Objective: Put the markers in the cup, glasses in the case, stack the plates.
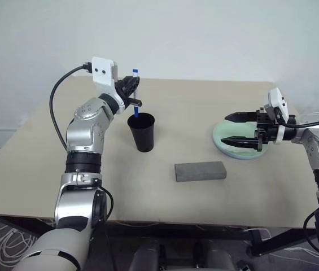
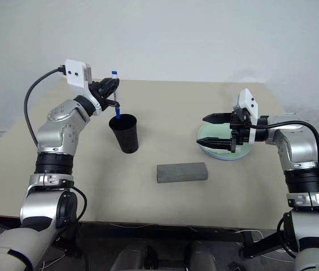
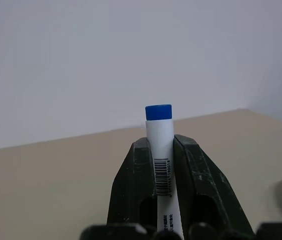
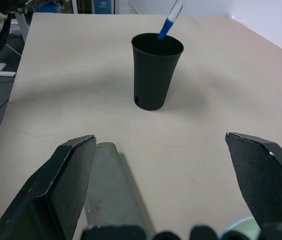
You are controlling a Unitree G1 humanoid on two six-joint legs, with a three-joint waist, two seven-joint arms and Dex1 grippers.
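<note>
One blue-capped marker (image 1: pixel 135 93) clamped upright between the closed black fingers of the left gripper (image 1: pixel 134 95), blue lower end dipping to the mouth of the black tumbler (image 1: pixel 142 132); from the right wrist view, tip just at or barely inside the rim, barrel leaning outward. Gripped at mid-barrel, near the barcode label, with the blue end cap standing clear above the fingertips (image 3: pixel 143 150). Right gripper (image 2: pixel 218 131) spread wide and holding nothing, poised over the stacked plates (image 2: pixel 204 135), mint green on top of light blue, well apart from the tumbler. Grey felt case (image 1: pixel 200 171) shut, lying on the beige table (image 1: pixel 46 164) between tumbler and plates, nearer the front edge. No word possible on the second marker or the glasses; possibly already inside tumbler and case, but not to be told from here. Judged near the end of the marker step: only the drop left. Main risk: a release with the marker tilted and its tip riding the rim, so that the barrel tips outward and rolls across the table. Second risk: a further descent off-centre, pressing the tip against the light, tall tumbler's wall and toppling it. Safer with the tip well down past the rim and centred before any opening of the fingers.
</note>
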